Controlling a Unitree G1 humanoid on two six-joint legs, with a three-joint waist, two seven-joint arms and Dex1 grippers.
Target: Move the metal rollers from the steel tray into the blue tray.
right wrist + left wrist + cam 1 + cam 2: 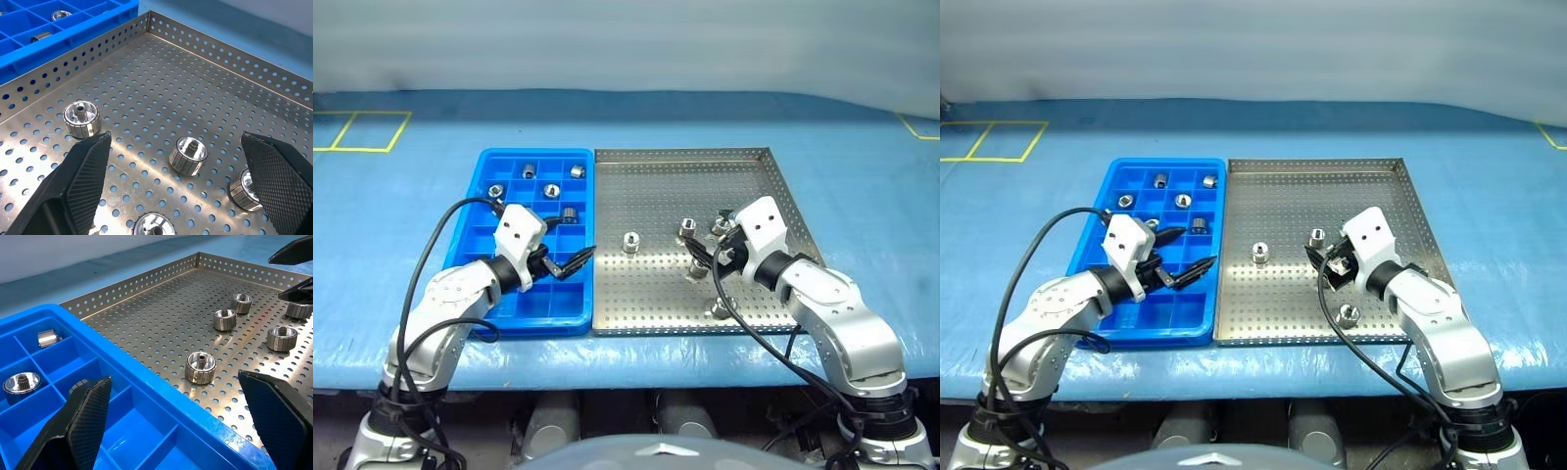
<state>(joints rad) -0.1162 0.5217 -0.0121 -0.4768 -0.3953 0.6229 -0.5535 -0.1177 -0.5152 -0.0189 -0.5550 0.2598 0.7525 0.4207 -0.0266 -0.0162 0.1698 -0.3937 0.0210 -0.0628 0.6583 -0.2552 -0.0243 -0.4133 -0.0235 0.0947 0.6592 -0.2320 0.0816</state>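
From the head view I count 5 shiny silver metal rollers [1260,253] upright on the perforated square steel tray [1371,181] and 5 in the blue compartmented plastic tray [1102,236]. My right wrist view shows the right gripper [178,188] nearest, wide, empty, 2 rollers between its fingers. My left wrist view shows the left gripper [173,423] wide, empty, over the blue tray's edge.

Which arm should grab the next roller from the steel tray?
Probably the right gripper: it hovers open over the steel tray with rollers right between its fingers. The left gripper, also open, hangs over the blue tray.
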